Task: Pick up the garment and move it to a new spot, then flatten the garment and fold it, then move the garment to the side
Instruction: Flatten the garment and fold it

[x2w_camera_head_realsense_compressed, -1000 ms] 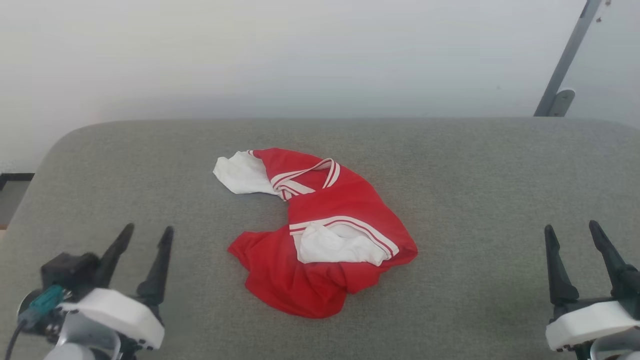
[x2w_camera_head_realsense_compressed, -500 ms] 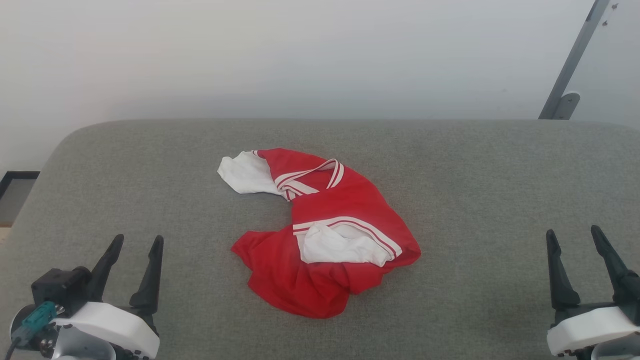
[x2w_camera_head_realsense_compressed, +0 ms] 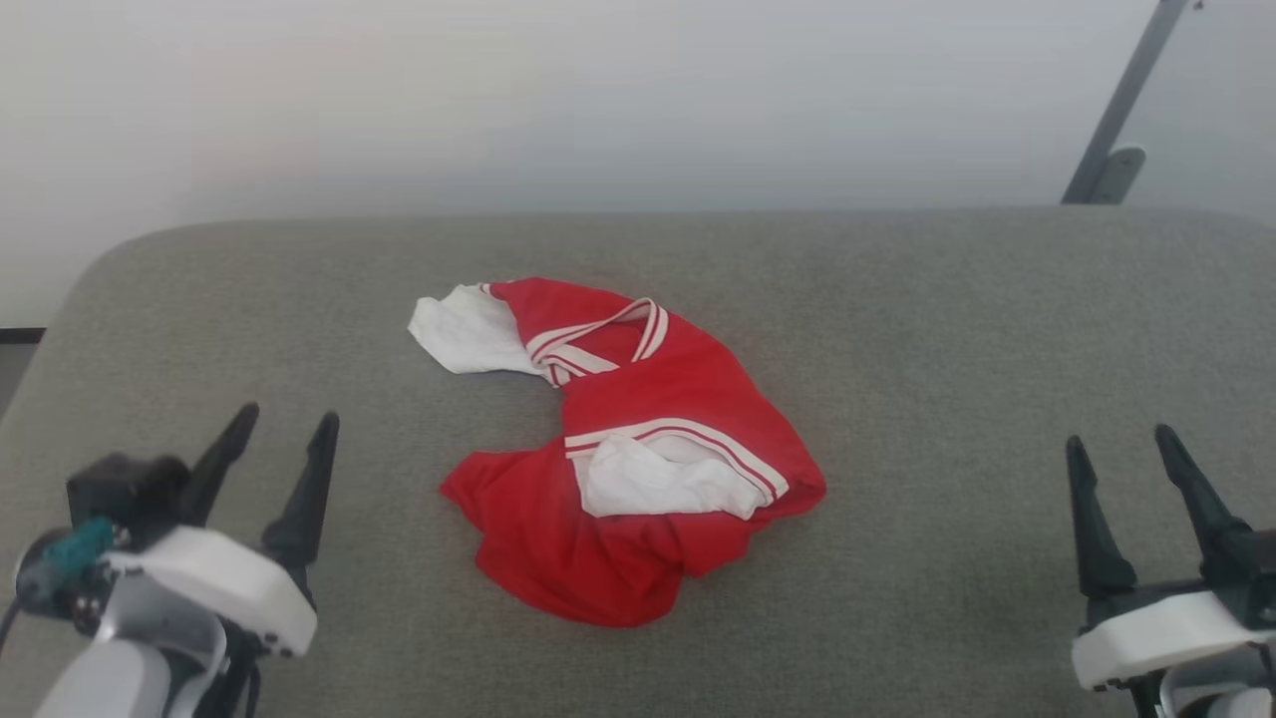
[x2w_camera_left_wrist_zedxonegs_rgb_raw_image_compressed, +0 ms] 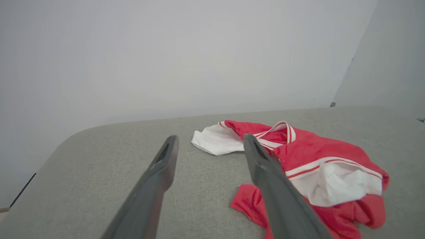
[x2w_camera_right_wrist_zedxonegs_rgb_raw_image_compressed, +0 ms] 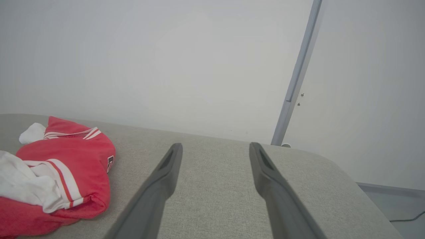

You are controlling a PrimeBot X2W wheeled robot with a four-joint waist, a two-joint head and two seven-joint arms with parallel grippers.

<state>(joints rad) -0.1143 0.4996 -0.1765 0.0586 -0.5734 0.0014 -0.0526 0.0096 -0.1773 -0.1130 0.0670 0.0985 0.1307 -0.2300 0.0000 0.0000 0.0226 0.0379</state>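
The garment (x2w_camera_head_realsense_compressed: 638, 454) is a red jersey with white panels and striped trim, lying crumpled in a curved heap in the middle of the grey cushioned surface (x2w_camera_head_realsense_compressed: 947, 329). It also shows right of the fingers in the left wrist view, garment (x2w_camera_left_wrist_zedxonegs_rgb_raw_image_compressed: 308, 156), and at the left edge of the right wrist view, garment (x2w_camera_right_wrist_zedxonegs_rgb_raw_image_compressed: 69, 159). My left gripper (x2w_camera_head_realsense_compressed: 289, 424) stands open at the lower left, apart from the cloth and holding nothing. My right gripper (x2w_camera_head_realsense_compressed: 1116, 449) is open at the lower right, well clear of the jersey.
A pale wall (x2w_camera_head_realsense_compressed: 598, 100) rises behind the surface. A grey metal post (x2w_camera_head_realsense_compressed: 1121, 110) leans at the back right. The surface's rounded left corner (x2w_camera_head_realsense_compressed: 90, 289) and its right end (x2w_camera_right_wrist_zedxonegs_rgb_raw_image_compressed: 348, 179) drop off to the floor. Bare grey fabric lies on both sides of the jersey.
The whole head view has shifted, so the camera moved. The left gripper has risen a little in the view. The jersey lies as before.
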